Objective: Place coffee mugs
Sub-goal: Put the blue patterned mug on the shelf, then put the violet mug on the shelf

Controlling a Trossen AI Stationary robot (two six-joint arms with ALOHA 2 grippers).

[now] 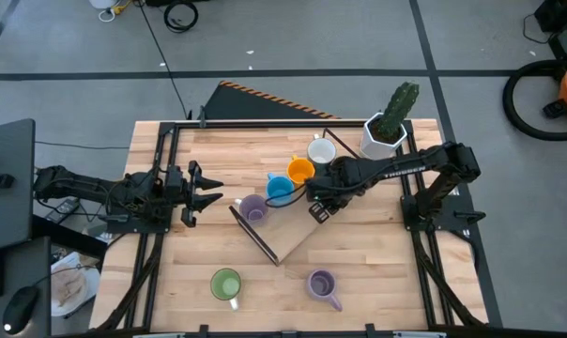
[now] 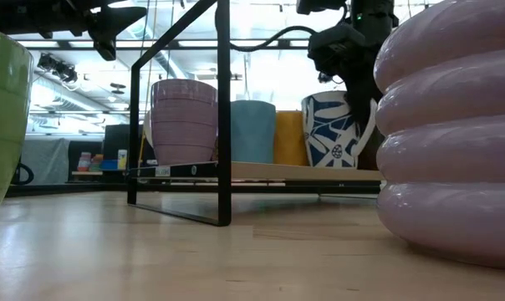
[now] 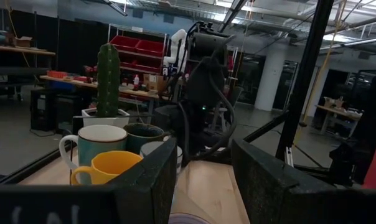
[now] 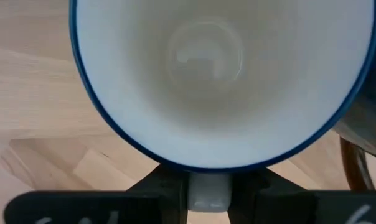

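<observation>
Grip is being eased by the right hand (image 4: 208, 186), opening on the patterned mug's (image 2: 334, 130) handle on the rack (image 1: 282, 230), after placing it beside the blue mug (image 1: 278, 189); the left hand (image 1: 208, 192) is held open over the desk (image 1: 377, 272).

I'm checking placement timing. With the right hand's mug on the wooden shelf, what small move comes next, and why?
Probably release it on the shelf board: the right hand is opening on the white-and-blue mug's handle, beside the blue mug, and in the low view it appears to rest on the board.
</observation>
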